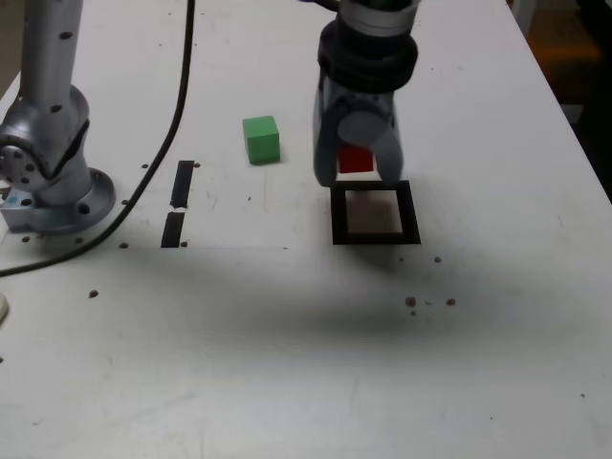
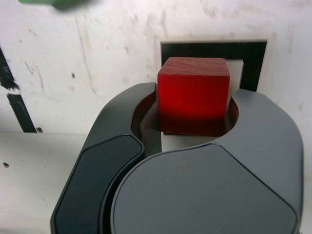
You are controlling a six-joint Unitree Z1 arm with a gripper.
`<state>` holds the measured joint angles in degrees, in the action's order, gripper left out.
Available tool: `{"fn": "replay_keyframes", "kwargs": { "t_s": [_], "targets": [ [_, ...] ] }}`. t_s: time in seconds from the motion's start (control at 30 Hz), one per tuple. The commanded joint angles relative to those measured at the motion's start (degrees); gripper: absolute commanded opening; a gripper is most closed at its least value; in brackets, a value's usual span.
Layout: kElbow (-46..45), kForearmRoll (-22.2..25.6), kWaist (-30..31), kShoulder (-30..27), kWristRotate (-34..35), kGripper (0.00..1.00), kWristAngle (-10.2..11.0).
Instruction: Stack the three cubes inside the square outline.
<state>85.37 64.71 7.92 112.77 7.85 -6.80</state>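
My gripper [image 1: 359, 175] is shut on the red cube [image 1: 356, 160], which shows between the two grey fingers. In the exterior view it hangs at the far edge of the black square outline [image 1: 375, 237], whose white centre is bare. The wrist view shows the red cube [image 2: 193, 92] pinched in the gripper [image 2: 192, 105] with the square outline [image 2: 214, 51] right behind and under it. The green cube [image 1: 260, 139] sits on the table to the exterior view's left of the gripper; a sliver of the green cube [image 2: 53, 3] shows in the wrist view. The yellow cube is out of view.
The arm's silver base [image 1: 48, 163] stands at the exterior view's left, with a black cable [image 1: 163, 143] running past it. Two short black tape strips [image 1: 182, 184] [image 1: 173, 229] lie between base and outline. Small dark specks [image 1: 411, 302] dot the white table.
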Motion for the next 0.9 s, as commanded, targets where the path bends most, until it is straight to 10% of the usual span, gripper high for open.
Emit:
{"fn": "replay_keyframes", "kwargs": {
  "t_s": [0.0, 0.87],
  "targets": [
    [1.1, 0.0, 1.3, 0.9, 1.0, 0.31, -0.4],
    [3.6, 0.1, 4.6, 6.8, 3.7, 0.32, -1.6]
  ]
}}
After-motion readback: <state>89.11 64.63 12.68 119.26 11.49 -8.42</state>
